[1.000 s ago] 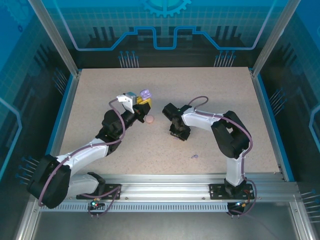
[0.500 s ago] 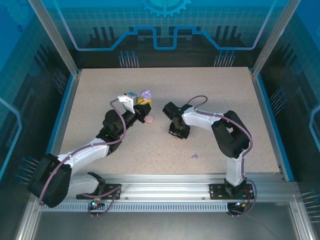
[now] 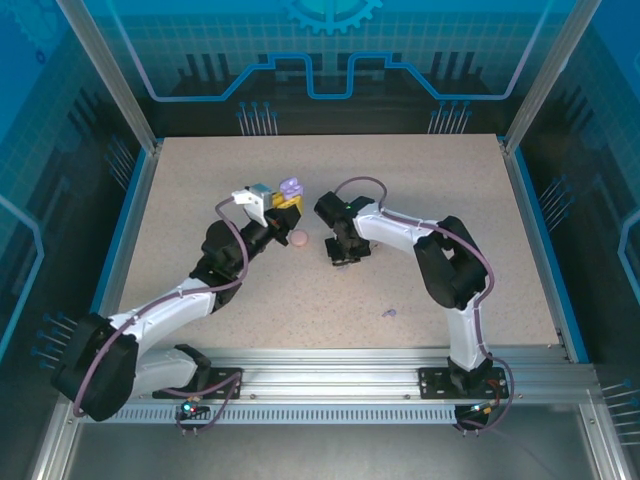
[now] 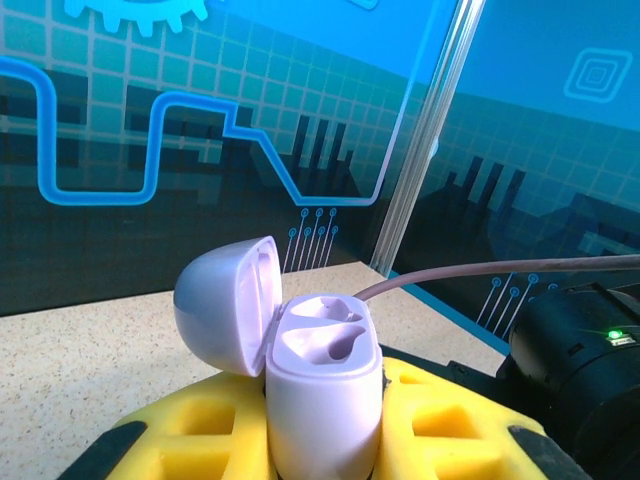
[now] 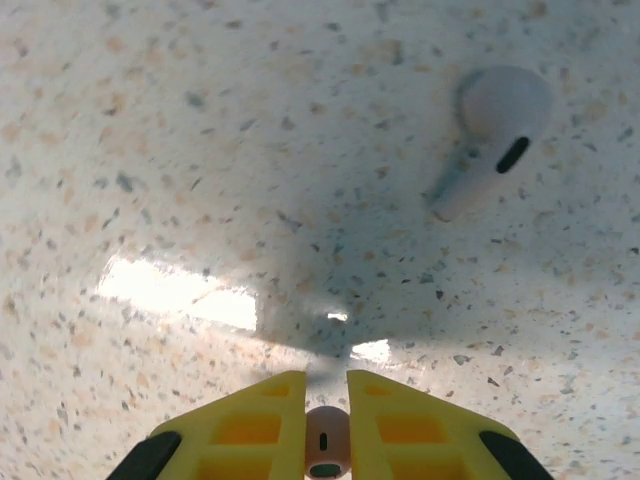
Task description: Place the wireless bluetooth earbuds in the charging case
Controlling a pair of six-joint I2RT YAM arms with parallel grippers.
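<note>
1. Top external view: since a second ago the right gripper (image 3: 343, 258) has swung toward 10 o'clock. It now stands nearer the pink round case (image 3: 299, 238) and the left gripper (image 3: 287, 203). The left arm has not shifted and holds the lilac case (image 3: 291, 188) above the table (image 3: 450, 200). The pink round case lies at 5 o'clock of the lilac case. A lilac earbud (image 3: 389, 313) lies loose at 4 o'clock of the right gripper, well apart.
2. Left wrist view: the left gripper is clenched on the body of the lilac case (image 4: 325, 395), which stands upright. Its lid is hinged open toward 9 o'clock. Both sockets look empty. The case's base is cut off at the frame edge.
3. Right wrist view: the right gripper (image 5: 326, 440) is still part open, with a pinkish-beige earbud (image 5: 326, 448) between its yellow fingers (image 5: 250, 425). Only the earbud's tip shows. A pale earbud (image 5: 490, 135) lies on the table at 1 o'clock, apart, and glare leaves its colour unsettled.
4. Assessment: the pick-up is not yet complete and the carry to a case remains. The earbud between the fingers looks pink while the open case is lilac, so a mismatch is possible. Whether the pink round case is open is too small to tell.
</note>
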